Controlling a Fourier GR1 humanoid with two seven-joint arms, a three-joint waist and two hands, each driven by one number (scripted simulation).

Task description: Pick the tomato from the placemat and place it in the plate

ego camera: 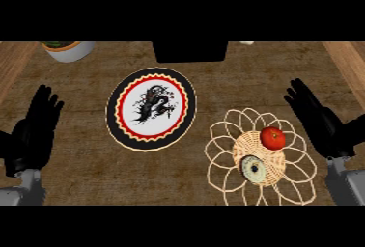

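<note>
A red tomato (272, 138) lies on the upper right part of a woven, flower-shaped placemat (227, 144) at the right of the counter. Left of it sits a round plate (151, 109) with a black and red rim and a dark figure on its white middle. My right hand (318, 120) stands open just right of the placemat, fingers straight and pointing up, a short way from the tomato. At the far left my left hand (35, 126) rests open with its fingers up, well away from the plate.
A round greenish object (251, 169) lies on the placemat below the tomato. A white pot (68, 49) stands at the back left, and a dark box (190, 51) at the back centre. Wooden strips (349, 62) border the counter at both sides.
</note>
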